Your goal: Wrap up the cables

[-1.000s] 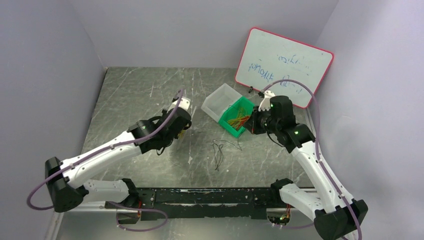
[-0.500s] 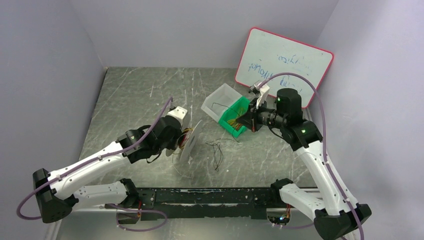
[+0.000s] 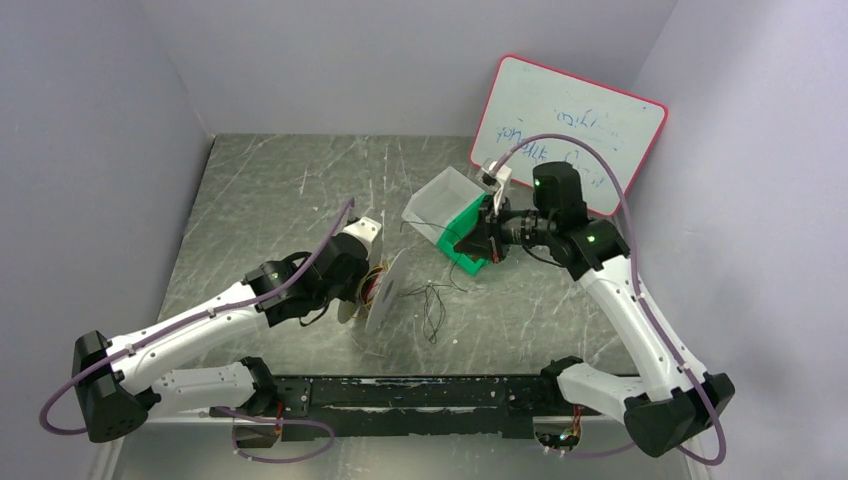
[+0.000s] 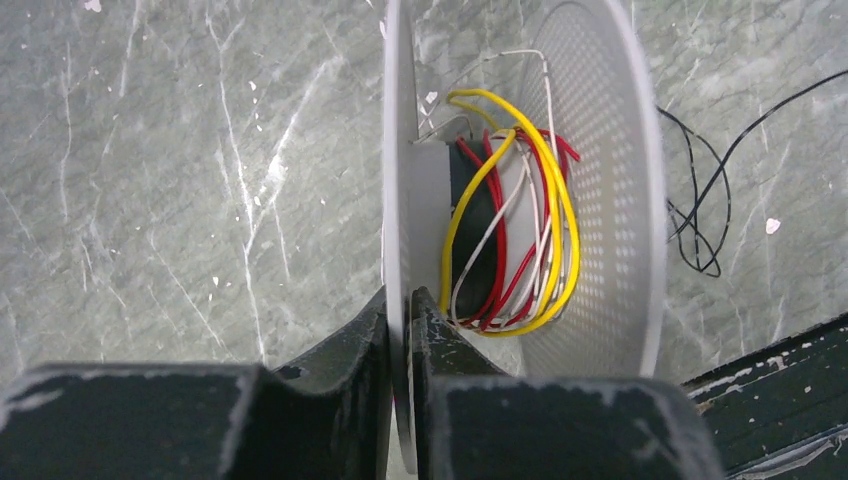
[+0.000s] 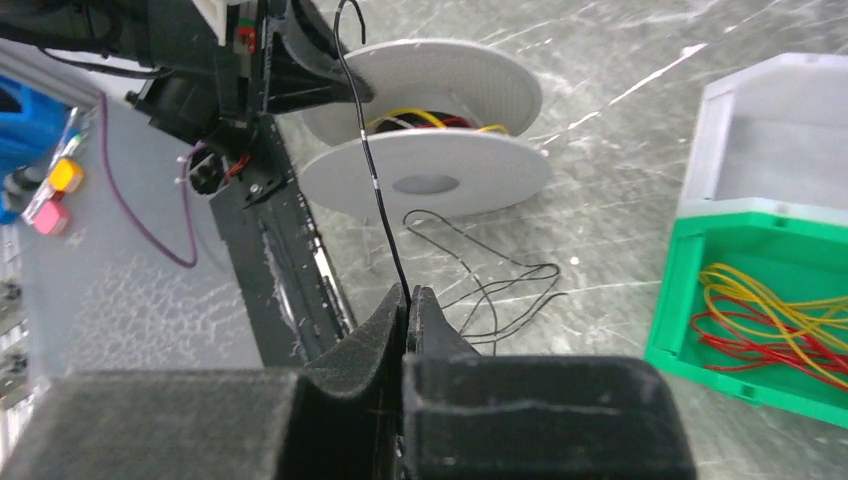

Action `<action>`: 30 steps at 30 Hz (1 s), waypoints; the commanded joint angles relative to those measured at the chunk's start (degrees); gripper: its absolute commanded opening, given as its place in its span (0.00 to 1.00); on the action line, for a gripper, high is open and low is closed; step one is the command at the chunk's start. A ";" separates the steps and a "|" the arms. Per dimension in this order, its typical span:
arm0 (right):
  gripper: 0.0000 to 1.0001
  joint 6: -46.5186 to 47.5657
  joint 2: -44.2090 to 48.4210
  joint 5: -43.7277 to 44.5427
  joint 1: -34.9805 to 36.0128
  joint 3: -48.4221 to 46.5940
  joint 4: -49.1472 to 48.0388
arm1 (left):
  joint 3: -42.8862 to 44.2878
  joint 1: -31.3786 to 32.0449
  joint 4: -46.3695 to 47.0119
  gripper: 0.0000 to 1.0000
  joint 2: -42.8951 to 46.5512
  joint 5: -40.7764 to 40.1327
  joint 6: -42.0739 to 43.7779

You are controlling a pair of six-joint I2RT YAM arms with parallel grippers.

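Observation:
My left gripper (image 4: 400, 310) is shut on the near flange of a white spool (image 4: 400, 200), which stands on edge in the top view (image 3: 383, 290). Yellow, red and white cables (image 4: 510, 230) are wound on its core. My right gripper (image 5: 407, 295) is shut on a thin black cable (image 5: 365, 150) that rises from the jaws toward the spool (image 5: 430, 170). In the top view that gripper (image 3: 470, 243) hovers in front of the green bin (image 3: 487, 212). A loose black cable (image 3: 433, 305) lies on the table between the arms, and also shows in the right wrist view (image 5: 490, 285).
The green bin (image 5: 760, 290) holds yellow and red cables (image 5: 770, 320). A clear bin (image 3: 440, 200) adjoins it at the back. A whiteboard (image 3: 565, 130) leans on the right wall. A dark rail (image 3: 420, 390) runs along the near edge.
My left gripper has lowered the spool a little and shifted it slightly toward the near edge. My right gripper has risen from the green bin and moved left with the black cable.

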State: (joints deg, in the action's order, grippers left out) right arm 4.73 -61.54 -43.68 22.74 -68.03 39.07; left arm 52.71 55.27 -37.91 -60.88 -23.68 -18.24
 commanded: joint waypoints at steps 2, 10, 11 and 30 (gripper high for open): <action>0.00 0.99 -3.28 -2.12 3.32 -2.79 4.69 | 0.36 -0.14 4.11 0.18 0.52 -0.17 0.70; 0.00 -0.33 -8.55 -0.33 8.94 -3.89 5.86 | 0.67 -0.16 3.50 0.27 0.64 0.39 1.42; 0.00 -0.41 -9.12 -0.23 9.25 -4.15 6.02 | 0.66 -0.16 3.42 0.28 0.67 0.39 1.40; 0.00 -0.73 -19.63 2.76 10.30 -12.53 12.97 | 0.64 -0.16 2.75 0.47 9.61 4.46 2.31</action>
State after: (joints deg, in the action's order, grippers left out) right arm 3.44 -79.53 -42.39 32.47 -76.60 48.21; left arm 52.71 55.27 -36.25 -53.39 -22.63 -16.82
